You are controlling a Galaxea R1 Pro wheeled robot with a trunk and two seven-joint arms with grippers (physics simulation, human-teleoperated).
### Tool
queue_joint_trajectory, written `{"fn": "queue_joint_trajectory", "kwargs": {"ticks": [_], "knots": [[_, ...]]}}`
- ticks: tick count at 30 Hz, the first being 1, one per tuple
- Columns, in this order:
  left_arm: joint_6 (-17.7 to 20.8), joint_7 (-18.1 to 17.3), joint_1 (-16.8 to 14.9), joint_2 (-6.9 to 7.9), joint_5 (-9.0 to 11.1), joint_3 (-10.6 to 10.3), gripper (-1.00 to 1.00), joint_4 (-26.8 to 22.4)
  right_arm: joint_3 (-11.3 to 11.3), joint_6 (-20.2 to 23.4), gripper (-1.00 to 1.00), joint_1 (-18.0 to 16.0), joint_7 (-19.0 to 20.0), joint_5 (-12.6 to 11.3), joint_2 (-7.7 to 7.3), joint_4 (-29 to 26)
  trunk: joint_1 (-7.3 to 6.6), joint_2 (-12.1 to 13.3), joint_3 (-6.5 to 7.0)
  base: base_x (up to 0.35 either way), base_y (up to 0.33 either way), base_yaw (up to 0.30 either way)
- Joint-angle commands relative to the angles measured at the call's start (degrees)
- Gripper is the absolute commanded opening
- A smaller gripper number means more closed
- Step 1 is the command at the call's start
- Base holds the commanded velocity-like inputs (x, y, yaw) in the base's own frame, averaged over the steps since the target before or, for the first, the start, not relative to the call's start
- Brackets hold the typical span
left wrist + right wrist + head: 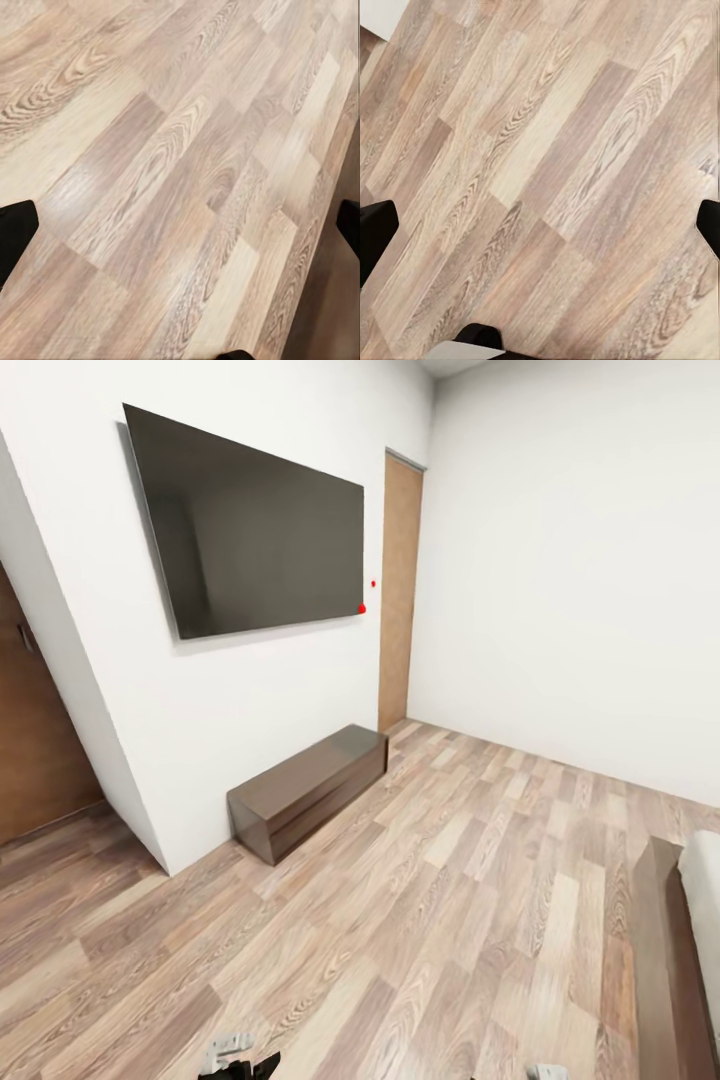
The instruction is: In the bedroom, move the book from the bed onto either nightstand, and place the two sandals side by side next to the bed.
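- Both claws hang empty over bare wood floor [180, 180]: the left gripper [184, 225] has its dark fingertips [16, 229] wide apart at the edges of its wrist view, nothing between them.
- Same story on the right gripper [544, 225], fingers [375, 229] spread, only planks between them.
- Up in the head view we're looking across the bedroom: a big dark wall screen [250, 525], a long low dark brown wall cabinet [310, 788] beneath it, a narrow wooden door [400, 595] in the far corner.
- And there, at the right edge of that head view, the bed [665, 960] creeps in, a strip of dark brown frame with a sliver of pale mattress beside it.
- Book, sandals and nightstand: none of them can be placed from these pictures, so by my read this is a travel-and-search step, with no item handled yet.
- How to play it well? I'd say turn the base and head toward that bed frame, since the book should lie on the mattress and the sandals go beside it.
- Keep the arms tucked and the fingers apart while rolling; the frame's corner is close on the right side and a swinging arm could clip it.
- Approach square to the bed's long side, slowly, so the mattress top comes fully under the head camera before any reach.
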Motion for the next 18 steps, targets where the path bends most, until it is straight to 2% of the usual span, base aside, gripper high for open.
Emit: {"fn": "queue_joint_trajectory", "kwargs": {"ticks": [1,5,15,18], "knots": [[-0.06,-0.29,-0.04,0.01,-0.1,0.43,1.0,0.07,-0.23,-0.25,1.0,-0.06,0.18,0.24,0.0,0.09,0.04,-0.04,-0.07,0.333,0.0,-0.245],[-0.06,-0.29,-0.04,0.01,-0.1,0.43,1.0,0.07,-0.23,-0.25,1.0,-0.07,0.18,0.24,-0.01,0.09,0.04,-0.04,-0.07,0.333,0.0,-0.216],[-0.06,-0.29,-0.04,0.01,-0.1,0.43,1.0,0.09,-0.23,-0.26,1.0,-0.06,0.18,0.24,0.02,0.09,0.04,-0.04,-0.07,0.324,0.0,-0.026],[-0.06,-0.29,-0.04,0.01,-0.1,0.43,1.0,0.08,-0.23,-0.27,1.0,-0.09,0.18,0.24,0.02,0.09,0.04,-0.04,-0.07,0.312,0.0,-0.147]]}}
